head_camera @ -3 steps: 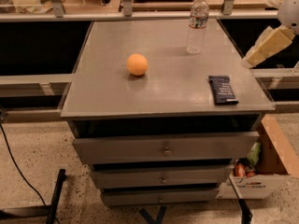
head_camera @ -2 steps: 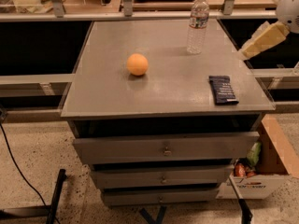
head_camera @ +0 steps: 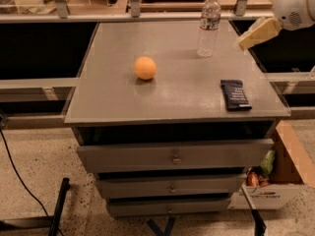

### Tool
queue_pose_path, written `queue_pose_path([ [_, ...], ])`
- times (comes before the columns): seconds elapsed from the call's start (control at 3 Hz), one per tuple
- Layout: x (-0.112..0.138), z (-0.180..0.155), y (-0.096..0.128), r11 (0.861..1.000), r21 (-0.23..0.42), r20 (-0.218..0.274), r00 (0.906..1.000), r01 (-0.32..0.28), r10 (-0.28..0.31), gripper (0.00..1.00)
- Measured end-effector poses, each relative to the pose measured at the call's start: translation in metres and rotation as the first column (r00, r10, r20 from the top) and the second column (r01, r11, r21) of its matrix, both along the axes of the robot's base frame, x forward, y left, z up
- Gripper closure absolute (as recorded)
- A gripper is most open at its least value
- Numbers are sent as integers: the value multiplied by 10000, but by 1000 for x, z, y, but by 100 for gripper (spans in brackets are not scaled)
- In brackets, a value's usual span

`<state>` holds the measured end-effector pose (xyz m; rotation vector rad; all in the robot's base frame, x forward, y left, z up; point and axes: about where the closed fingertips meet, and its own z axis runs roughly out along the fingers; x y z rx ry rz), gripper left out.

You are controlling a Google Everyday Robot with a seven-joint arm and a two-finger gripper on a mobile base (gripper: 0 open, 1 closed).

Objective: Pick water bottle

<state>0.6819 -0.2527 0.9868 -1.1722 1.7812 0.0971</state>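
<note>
A grey cabinet (head_camera: pixel 113 100) with a flat top and three drawers (head_camera: pixel 147 156) stacked in its front, seen from above and in front. On the floor at far left, a thin black cable (head_camera: pixel 11 167) curves past a black stand leg (head_camera: pixel 59 204). On the cabinet top, left of centre, sits an orange ball (head_camera: pixel 145 68). To its right, near the back edge, the water bottle (head_camera: pixel 208 26) stands upright: clear plastic, white cap, dark label band. It stands alone, well apart from the ball. Nearer the front right corner lies a dark packet (head_camera: pixel 235 94), flat on the top. At upper right, the gripper (head_camera: pixel 248 39) hangs in the air on a white arm (head_camera: pixel 294 6), pale tan, pointing down and left toward the bottle, near it but not touching. How wide the gripper is set cannot be told; nothing shows in its grasp. On the floor at lower right, beside the drawers, is an open cardboard box (head_camera: pixel 290 168) with colourful items inside
</note>
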Motion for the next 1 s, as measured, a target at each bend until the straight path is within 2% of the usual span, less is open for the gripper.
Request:
queue_pose_path([
  [0.33, 29, 0, 14, 9950, 956, 171, 9995, -288, 273, 0],
  [0.67, 54, -9, 26, 9757, 2127, 97, 9986, -532, 523, 0],
  [1.0, 76, -20, 40, 9613, 2694, -6, 9982, -580, 604, 0],
])
